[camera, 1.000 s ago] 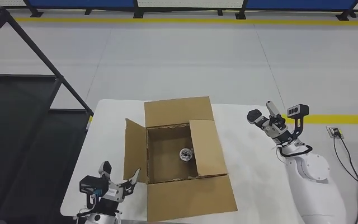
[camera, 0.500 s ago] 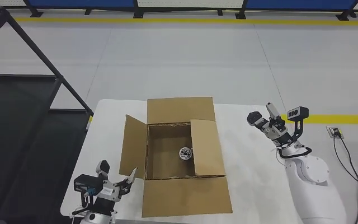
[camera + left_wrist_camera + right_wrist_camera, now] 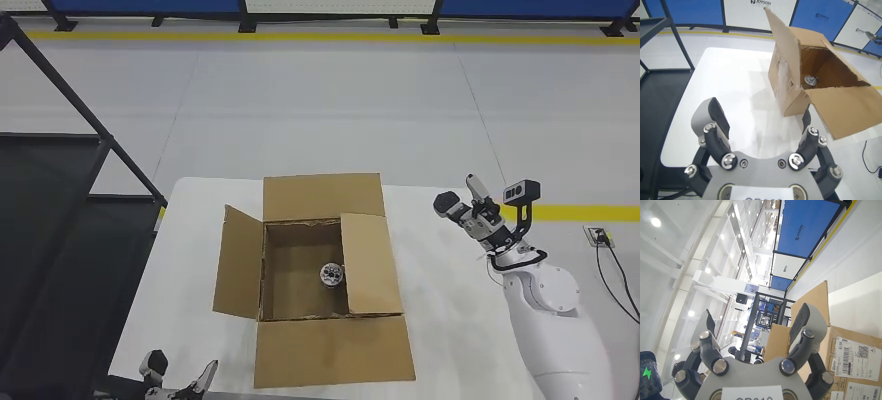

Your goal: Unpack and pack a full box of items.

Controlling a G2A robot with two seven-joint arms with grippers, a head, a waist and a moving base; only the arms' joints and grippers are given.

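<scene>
An open cardboard box [image 3: 320, 350] stands mid-table with its four flaps spread out. One small round silver item [image 3: 332, 273] lies on its floor, also visible as the item [image 3: 810, 80] past the raised side flap [image 3: 784, 47]. My left gripper [image 3: 761, 113] hangs open and empty off the table's near left corner, short of the box [image 3: 844, 111]; in the top view the left gripper [image 3: 180, 378] sits at the bottom edge. My right gripper [image 3: 455, 198] is open and empty, raised to the right of the box; in its own view the right gripper [image 3: 757, 319] points past the box's labelled side [image 3: 851, 359].
The white table [image 3: 460, 320] has bare surface on both sides of the box. A black metal rack [image 3: 60, 230] stands to the left, beside the table. Blue and white barrier panels [image 3: 696, 11] line the floor beyond.
My left gripper has drawn back toward the near edge, away from the box. The box shifted slightly and its left flap swung outward. The right gripper moved a little to the left.
</scene>
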